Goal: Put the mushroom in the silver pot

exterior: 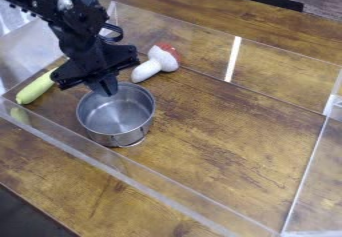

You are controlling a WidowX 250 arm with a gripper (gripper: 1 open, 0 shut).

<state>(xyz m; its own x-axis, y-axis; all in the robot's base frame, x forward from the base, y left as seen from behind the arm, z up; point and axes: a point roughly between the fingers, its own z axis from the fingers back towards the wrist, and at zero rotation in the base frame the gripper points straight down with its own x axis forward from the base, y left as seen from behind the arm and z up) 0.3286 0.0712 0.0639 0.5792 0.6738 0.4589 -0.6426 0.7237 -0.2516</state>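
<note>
The mushroom (158, 60), red cap and whitish stem, lies on its side on the wooden table, just behind and to the right of the silver pot (116, 114). The pot stands upright with nothing inside. My black gripper (103, 83) hangs over the pot's far left rim, pointing down, its fingers together with nothing between them. It is to the left of the mushroom and does not touch it.
A spoon with a thick yellow-green handle lies left of the pot. Clear plastic walls (201, 206) fence the work area at the front, left and right. A white rack (16, 21) stands at the back left.
</note>
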